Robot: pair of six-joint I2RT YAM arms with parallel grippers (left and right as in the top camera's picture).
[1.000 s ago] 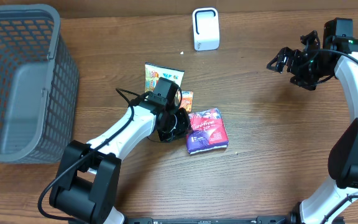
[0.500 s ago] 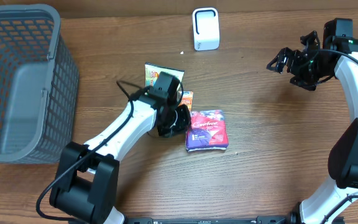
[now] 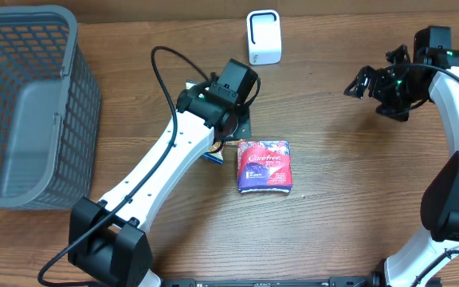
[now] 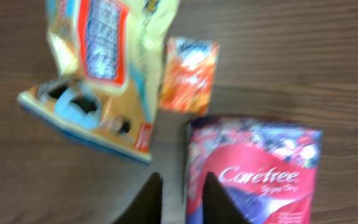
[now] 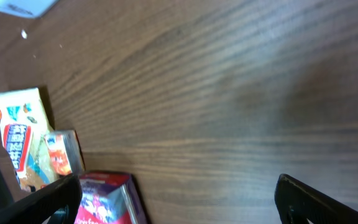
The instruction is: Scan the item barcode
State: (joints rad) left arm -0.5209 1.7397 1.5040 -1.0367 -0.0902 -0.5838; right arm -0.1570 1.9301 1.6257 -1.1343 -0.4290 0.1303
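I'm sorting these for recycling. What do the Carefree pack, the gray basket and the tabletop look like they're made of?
Carefree pack: probably thin plastic film, slightly glossy, going by its soft, puffy shape and printed surface.
Gray basket: likely moulded plastic with a matte finish; it is one even colour, with lattice walls.
Tabletop: wood or wood-look laminate, showing brown grain lines. I cannot tell which.

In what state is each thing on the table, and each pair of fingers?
Left fingers: slightly apart, holding nothing.
Right fingers: wide open, holding nothing.
Purple pack: lying flat, label up.
Snack bag: lying on the table.
Orange packet: lying flat.
Scanner: standing upright.
Basket: standing upright.
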